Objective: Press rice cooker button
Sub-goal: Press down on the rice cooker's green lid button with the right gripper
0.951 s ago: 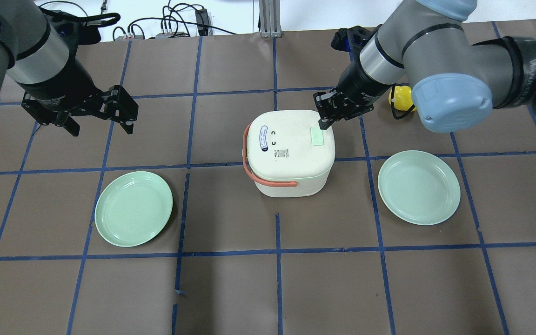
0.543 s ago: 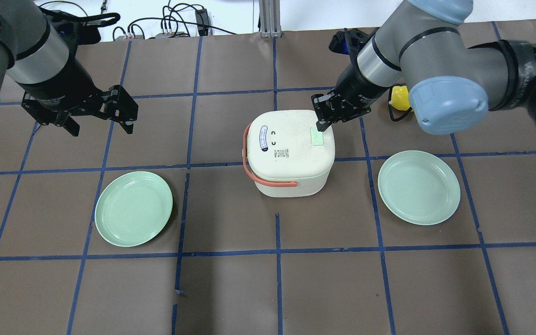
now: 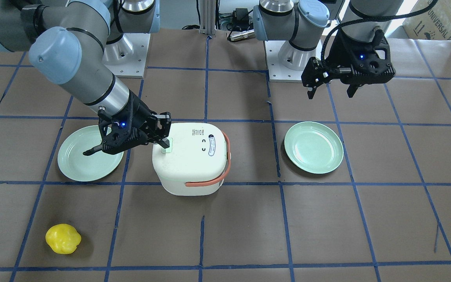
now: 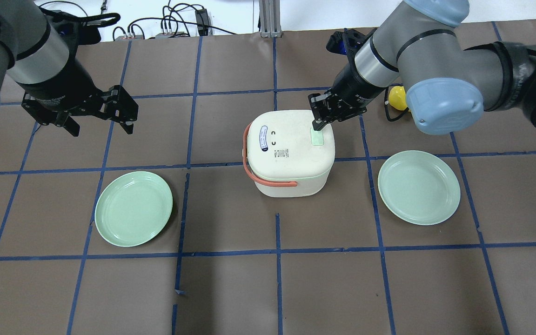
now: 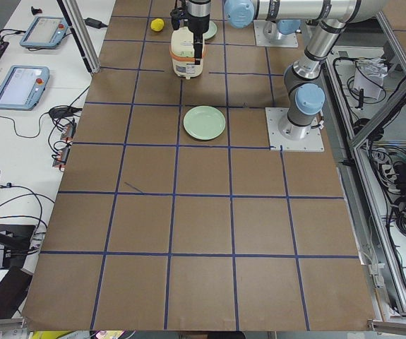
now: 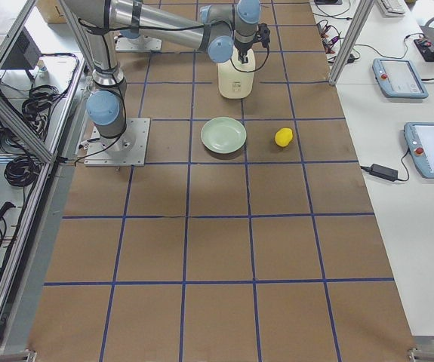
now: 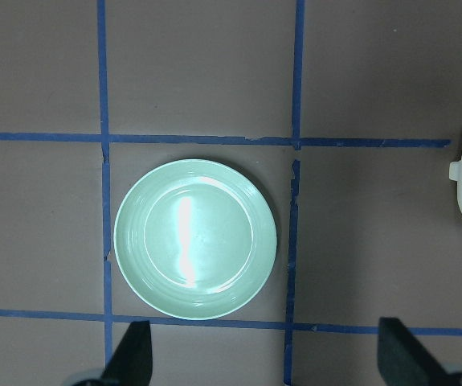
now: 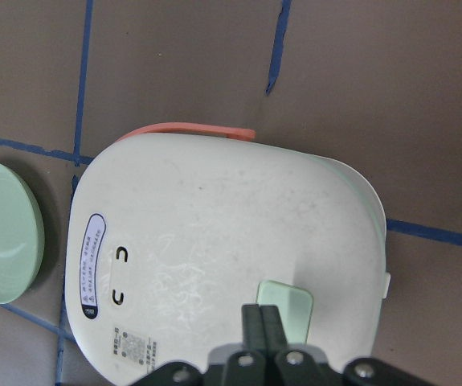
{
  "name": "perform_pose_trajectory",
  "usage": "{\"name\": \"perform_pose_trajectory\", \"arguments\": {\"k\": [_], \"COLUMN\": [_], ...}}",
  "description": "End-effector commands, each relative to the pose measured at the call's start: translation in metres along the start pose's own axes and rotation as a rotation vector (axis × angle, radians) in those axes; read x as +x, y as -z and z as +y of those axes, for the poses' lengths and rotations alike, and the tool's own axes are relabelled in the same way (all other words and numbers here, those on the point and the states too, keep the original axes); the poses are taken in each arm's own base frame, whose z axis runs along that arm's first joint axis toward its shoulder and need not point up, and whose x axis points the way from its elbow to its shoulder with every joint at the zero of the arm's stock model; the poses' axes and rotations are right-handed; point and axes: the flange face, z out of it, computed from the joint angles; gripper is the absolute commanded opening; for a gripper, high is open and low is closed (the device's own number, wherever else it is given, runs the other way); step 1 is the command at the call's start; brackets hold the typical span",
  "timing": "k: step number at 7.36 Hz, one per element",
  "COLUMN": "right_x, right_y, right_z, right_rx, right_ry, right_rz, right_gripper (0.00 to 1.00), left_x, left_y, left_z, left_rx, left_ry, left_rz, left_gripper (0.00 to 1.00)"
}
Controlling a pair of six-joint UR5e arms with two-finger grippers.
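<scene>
The cream rice cooker (image 4: 289,149) with an orange handle stands mid-table; it also shows in the front view (image 3: 192,156) and the right wrist view (image 8: 214,249). Its pale green button (image 4: 317,138) sits on the lid's right side. My right gripper (image 4: 317,124) is shut, with its tips at the button's far edge. In the right wrist view the closed fingertips (image 8: 261,318) overlap the button (image 8: 288,312). I cannot tell whether they touch. My left gripper (image 4: 100,125) is open and empty, hovering far left of the cooker.
One green plate (image 4: 134,208) lies front left and another (image 4: 419,187) front right of the cooker. A yellow object (image 4: 396,97) lies behind the right arm, also in the front view (image 3: 63,238). The left wrist view looks down on the left plate (image 7: 195,238).
My right gripper has shifted slightly left, from beside the button's far right corner to over its far edge. The left arm has not moved.
</scene>
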Motion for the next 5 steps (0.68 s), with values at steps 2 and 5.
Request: {"name": "perform_pose_trajectory", "arguments": {"k": [2, 5], "right_x": [0.0015, 0.0046], "right_y": [-0.0032, -0.0053], "right_z": [-0.0031, -0.0032], "right_rx": [0.004, 0.000], "right_ry": [0.004, 0.011], "right_rz": [-0.002, -0.001], "right_gripper": [0.06, 0.06], "left_x": [0.0000, 0.0000], "left_y": [0.0000, -0.0001], "left_z": [0.0000, 0.0001], "left_rx": [0.000, -0.001], "left_ry": [0.000, 0.000], "left_rz": [0.000, 0.000], "left_gripper": [1.00, 1.00]}}
